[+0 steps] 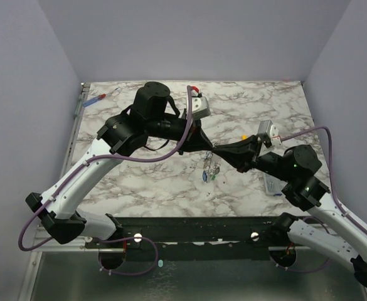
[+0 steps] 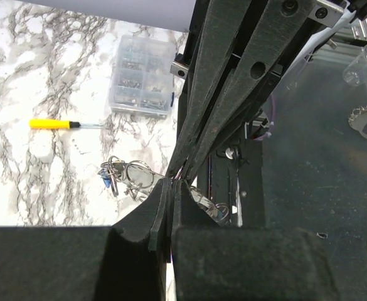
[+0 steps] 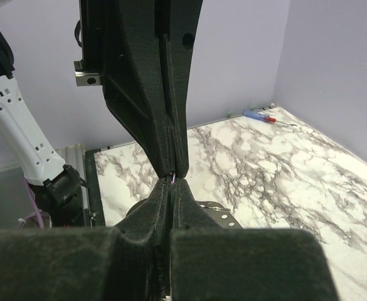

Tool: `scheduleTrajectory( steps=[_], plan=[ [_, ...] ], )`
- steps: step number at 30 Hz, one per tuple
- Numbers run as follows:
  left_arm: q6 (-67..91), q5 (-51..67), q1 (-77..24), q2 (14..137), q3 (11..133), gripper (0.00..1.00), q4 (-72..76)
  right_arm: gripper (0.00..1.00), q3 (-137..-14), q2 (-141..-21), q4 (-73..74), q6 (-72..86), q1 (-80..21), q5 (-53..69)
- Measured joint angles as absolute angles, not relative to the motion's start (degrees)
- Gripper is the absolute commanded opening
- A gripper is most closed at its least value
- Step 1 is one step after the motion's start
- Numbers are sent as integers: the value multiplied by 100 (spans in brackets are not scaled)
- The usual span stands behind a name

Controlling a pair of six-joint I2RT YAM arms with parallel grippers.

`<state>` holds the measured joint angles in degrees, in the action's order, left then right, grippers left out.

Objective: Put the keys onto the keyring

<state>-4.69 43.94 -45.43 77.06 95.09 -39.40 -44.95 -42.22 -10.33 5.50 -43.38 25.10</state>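
Note:
My left gripper (image 1: 209, 147) and right gripper (image 1: 215, 150) meet tip to tip above the middle of the marble table (image 1: 139, 182), both shut. In the left wrist view the left gripper (image 2: 170, 183) touches the right one's fingers (image 2: 221, 94) coming down from above. The right wrist view has the right gripper (image 3: 172, 183) against the left one's fingers (image 3: 152, 81). A tiny pale sliver shows where the tips meet; I cannot tell what it is. Just below the tips sit the keys (image 1: 209, 170), silver with a blue tag (image 2: 108, 179), beside a thin silver loop, seemingly the keyring (image 2: 139, 174).
A yellow-handled screwdriver (image 2: 54, 124) and a clear parts box (image 2: 140, 84) lie on the right half of the table. A red-and-blue screwdriver (image 1: 95, 99) lies at the far left corner. Grey walls close three sides. A black frame (image 1: 189, 229) borders the near edge.

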Motion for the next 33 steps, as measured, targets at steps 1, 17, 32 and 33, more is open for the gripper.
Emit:
scheduleTrajectory(
  steps=[1, 17, 32, 33],
  plan=[
    [-515, 4372, -4543, 7714, 9518, 0, -3988, 1, -4497, -4237, -1013, 543, -4338, 2512],
    [-1306, 3850, -4565, 8208, 10680, 0, -5575, 1, -4757, -4687, -908, 489, -4340, 2641],
    [-1173, 3647, -4740, 7620, 9813, 56, -4692, 1, -3896, -4080, -1990, 781, -4368, 2932],
    [-1125, 3649, -4746, 7509, 9721, 57, -4510, 1, -3859, -4042, -1990, 799, -4375, 2974]
  ],
)
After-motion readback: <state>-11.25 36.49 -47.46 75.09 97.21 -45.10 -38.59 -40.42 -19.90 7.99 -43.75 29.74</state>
